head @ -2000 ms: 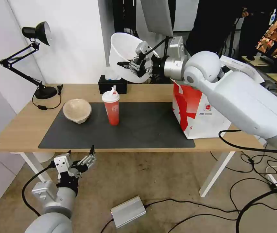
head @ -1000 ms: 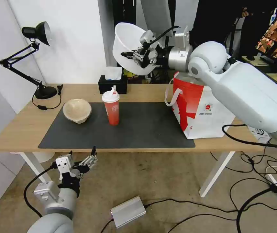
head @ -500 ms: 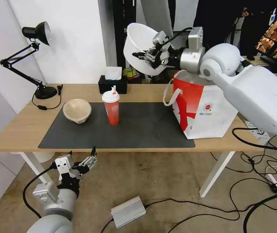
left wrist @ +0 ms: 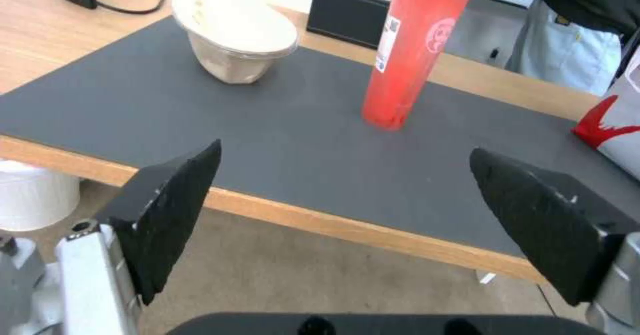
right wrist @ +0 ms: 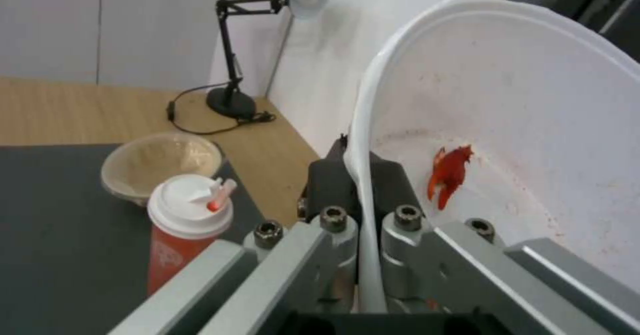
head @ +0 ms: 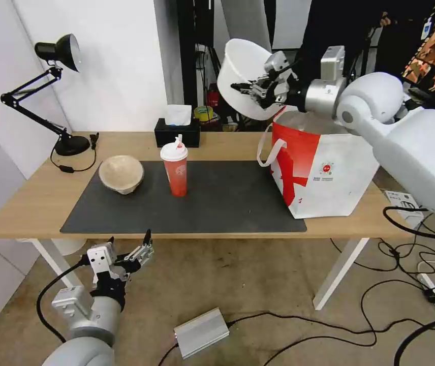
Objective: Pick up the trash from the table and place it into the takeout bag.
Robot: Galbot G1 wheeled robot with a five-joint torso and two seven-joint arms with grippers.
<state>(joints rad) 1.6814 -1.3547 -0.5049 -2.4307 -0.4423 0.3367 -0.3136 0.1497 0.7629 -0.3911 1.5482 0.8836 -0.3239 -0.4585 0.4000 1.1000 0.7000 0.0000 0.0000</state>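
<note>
We see the white bowl (head: 245,76) tipped on its side in the air, above the near-left corner of the takeout bag (head: 324,170), its rim pinched by our right end effector (head: 258,91). The red cup (head: 176,170) and beige bowl (head: 121,174) stand on the counter's (head: 34,203) dark mat (head: 217,203). Our left end effector (head: 128,249) is held open in front of the counter's near edge.
</note>
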